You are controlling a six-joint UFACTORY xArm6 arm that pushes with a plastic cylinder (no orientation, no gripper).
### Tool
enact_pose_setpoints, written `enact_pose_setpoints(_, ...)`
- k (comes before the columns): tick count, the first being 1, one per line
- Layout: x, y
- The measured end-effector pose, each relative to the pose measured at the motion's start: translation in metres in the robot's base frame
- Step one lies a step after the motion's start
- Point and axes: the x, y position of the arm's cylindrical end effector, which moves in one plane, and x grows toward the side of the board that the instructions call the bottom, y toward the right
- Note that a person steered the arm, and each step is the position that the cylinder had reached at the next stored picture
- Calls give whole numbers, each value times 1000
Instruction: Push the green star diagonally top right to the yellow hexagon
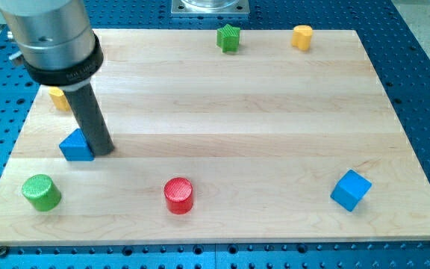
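The green star [229,37] sits near the top edge of the wooden board, a little right of the middle. The yellow hexagon [301,36] stands to its right along the same top edge, a gap apart. My tip [103,152] is far from both, at the board's left side. It rests against the right side of a blue triangle [75,146].
A yellow block [59,98] is partly hidden behind the rod at the left. A green cylinder [41,192] stands at the bottom left, a red cylinder [178,195] at the bottom middle, a blue cube [350,190] at the bottom right. The board's top edge [163,31] runs close behind the star.
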Motion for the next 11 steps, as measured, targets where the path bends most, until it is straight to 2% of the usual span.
enact_pose_setpoints(3, 3, -59)
enact_pose_setpoints(4, -14, -8)
enact_pose_setpoints(5, -57, 60)
enact_pose_setpoints(6, -95, 156)
enact_pose_setpoints(7, -170, 205)
enact_pose_setpoints(9, -260, 261)
enact_pose_setpoints(10, -287, 256)
enact_pose_setpoints(11, -279, 186)
